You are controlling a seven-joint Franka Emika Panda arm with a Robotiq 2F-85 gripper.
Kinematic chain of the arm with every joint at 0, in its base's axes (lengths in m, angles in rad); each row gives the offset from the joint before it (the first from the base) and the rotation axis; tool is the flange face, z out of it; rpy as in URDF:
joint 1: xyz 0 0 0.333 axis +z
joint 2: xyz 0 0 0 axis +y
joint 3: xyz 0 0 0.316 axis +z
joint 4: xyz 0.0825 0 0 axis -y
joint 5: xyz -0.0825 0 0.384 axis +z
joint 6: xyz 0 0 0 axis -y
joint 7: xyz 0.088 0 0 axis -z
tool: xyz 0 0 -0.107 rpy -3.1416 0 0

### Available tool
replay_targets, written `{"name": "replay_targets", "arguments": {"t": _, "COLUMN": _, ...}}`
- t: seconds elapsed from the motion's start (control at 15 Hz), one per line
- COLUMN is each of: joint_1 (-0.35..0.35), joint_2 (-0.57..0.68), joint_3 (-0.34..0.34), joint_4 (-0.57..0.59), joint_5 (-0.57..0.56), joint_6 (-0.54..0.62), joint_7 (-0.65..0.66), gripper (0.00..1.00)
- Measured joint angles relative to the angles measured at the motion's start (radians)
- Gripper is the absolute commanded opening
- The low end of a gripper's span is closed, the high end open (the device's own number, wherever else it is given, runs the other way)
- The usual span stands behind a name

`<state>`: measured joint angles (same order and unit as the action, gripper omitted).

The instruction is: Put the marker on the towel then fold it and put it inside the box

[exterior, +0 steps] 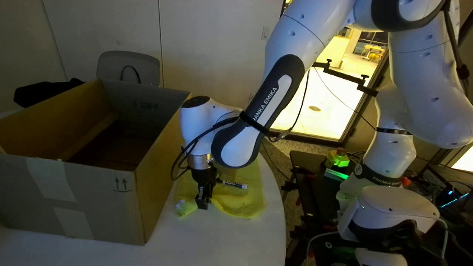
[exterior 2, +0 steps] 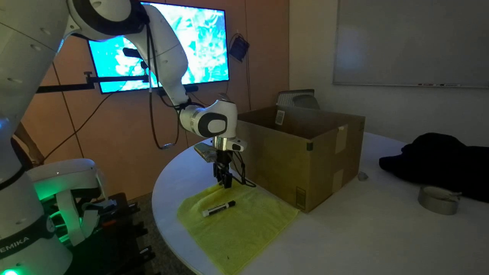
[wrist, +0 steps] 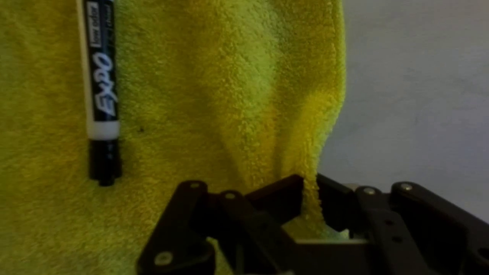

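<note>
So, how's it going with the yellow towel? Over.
Gripper pinching the towel by its edge. Marker lying on it, uncovered. Box close beside, could get in the way.

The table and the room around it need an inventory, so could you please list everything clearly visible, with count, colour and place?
marker: 1, black and white, on the towel
towel: 1, yellow-green, beside the box
box: 1, brown, on the table
table: 1, white, under towel and box
tape roll: 1, grey, on the table
cloth heap: 1, black, on the table
chair: at least 1, grey, behind the box
screen: 1, bluish, beyond the table
whiteboard: 1, pale, on a wall
button unit: 1, yellow, beside the arm
arm: 1, white and black, over the table
pincer: 1, black, closed on towel's edge
</note>
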<state>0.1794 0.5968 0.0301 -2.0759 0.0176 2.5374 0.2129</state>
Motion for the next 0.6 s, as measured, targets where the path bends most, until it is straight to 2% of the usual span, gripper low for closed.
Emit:
{"name": "replay_targets", "arguments": {"t": 0.2, "joint_1": 0.022, "joint_2": -0.068, "joint_3": -0.051, "joint_4": -0.043, "joint_5": -0.035, "joint_6": -0.001, "joint_7": 0.079, "gripper": 0.01}}
{"name": "replay_targets", "arguments": {"t": 0.6, "joint_1": 0.023, "joint_2": -0.166, "joint_3": -0.130, "joint_4": -0.128, "joint_5": -0.052, "joint_6": -0.004, "joint_7": 0.213, "gripper": 0.01}}
